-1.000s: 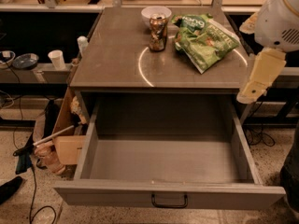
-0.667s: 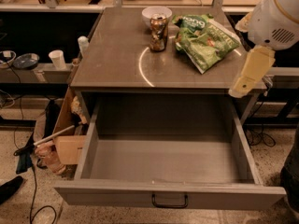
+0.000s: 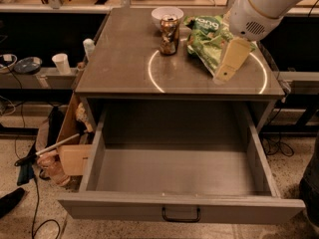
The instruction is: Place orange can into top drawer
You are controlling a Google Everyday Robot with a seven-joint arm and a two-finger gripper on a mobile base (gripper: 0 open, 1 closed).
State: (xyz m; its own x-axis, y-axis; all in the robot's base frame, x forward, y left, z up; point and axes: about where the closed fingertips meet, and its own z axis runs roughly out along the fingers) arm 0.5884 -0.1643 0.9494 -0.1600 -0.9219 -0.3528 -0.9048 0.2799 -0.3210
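The orange can stands upright on the grey countertop, at the back middle, just in front of a white bowl. The top drawer is pulled wide open below the counter; its grey interior holds nothing and a small dark handle sits on its front. My gripper hangs from the white arm at the upper right. It is above the counter's right part, over the near edge of the green snack bag, about a can's height to the right of the can and not touching it.
A lit ring marks the countertop. Left of the cabinet are a cardboard box, cables and a bottle on the floor, and a shelf with a white cup. More tables stand behind.
My arm has swung left from beside the counter's right edge to above the countertop, over the snack bag. The can, bowl and drawer have not moved.
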